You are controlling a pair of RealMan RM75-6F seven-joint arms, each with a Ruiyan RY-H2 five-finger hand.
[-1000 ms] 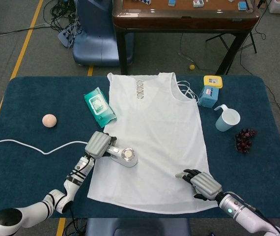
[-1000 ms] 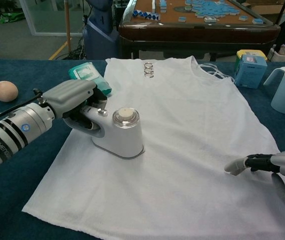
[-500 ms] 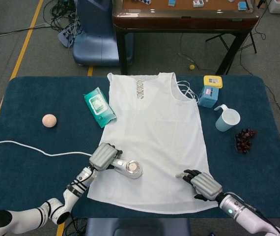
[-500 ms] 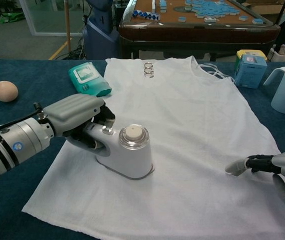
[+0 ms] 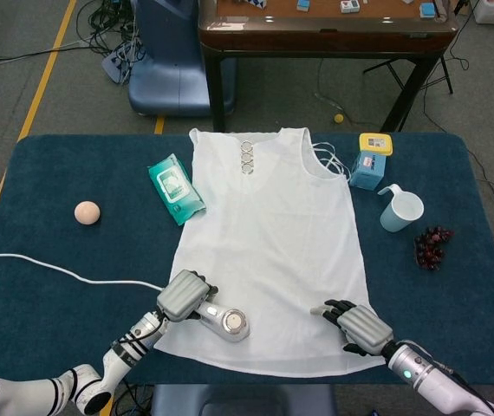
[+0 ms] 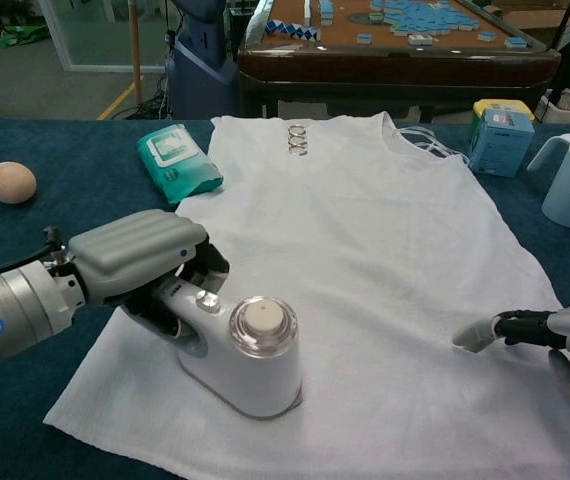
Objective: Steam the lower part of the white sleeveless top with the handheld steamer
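Observation:
The white sleeveless top (image 5: 269, 234) (image 6: 365, 240) lies flat on the blue table, neckline away from me. My left hand (image 5: 182, 295) (image 6: 135, 265) grips the handle of the white handheld steamer (image 5: 228, 322) (image 6: 245, 360), whose base rests on the top's lower left part, near the hem. My right hand (image 5: 360, 326) (image 6: 555, 340) lies on the top's lower right corner, fingers pressing the fabric flat and holding nothing.
A teal wipes pack (image 5: 175, 188) (image 6: 175, 160) lies left of the top and a peach ball (image 5: 87, 212) (image 6: 10, 183) further left. A blue box (image 5: 370, 161), a pale blue cup (image 5: 400, 210) and grapes (image 5: 432, 245) stand to the right. The steamer's white cord (image 5: 65, 273) trails left.
My left hand has drawn the steamer down the top's left side toward the hem and nearer to me. The cord has followed. The right hand has stayed put.

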